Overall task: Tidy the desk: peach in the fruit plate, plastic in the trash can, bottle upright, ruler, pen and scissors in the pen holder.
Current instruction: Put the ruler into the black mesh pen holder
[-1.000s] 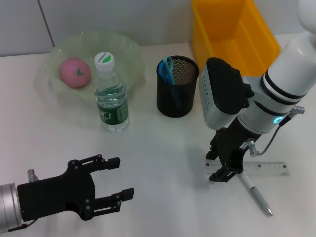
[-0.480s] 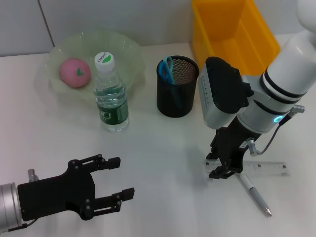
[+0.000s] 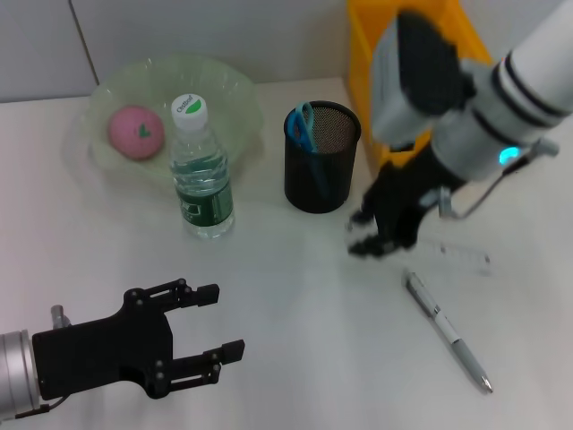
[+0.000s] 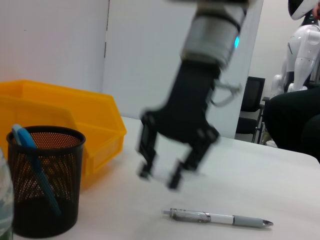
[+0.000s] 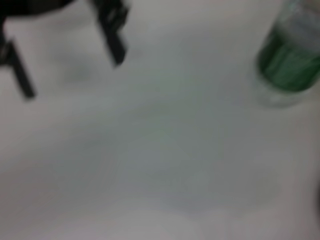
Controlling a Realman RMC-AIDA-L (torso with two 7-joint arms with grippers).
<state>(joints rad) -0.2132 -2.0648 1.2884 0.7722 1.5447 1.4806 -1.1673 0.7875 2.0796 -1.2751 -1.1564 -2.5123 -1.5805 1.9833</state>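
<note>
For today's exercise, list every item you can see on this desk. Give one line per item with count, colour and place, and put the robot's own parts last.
peach: one, pink, in the fruit plate
fruit plate: one, pale green, far left
bottle: one, clear with green label, upright before the plate
pen holder: one, black mesh, centre
scissors: one, blue handles, in the pen holder
bin: one, yellow, far right
ruler: one, clear, held at the right gripper
pen: one, silver, lying near right
left gripper: black, open, near left
right gripper: black, above the desk

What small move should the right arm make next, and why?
Probably swing the ruler over the pen holder: the right gripper seems to hold it just off the desk beside the holder. Left gripper sits parked, open.
</note>
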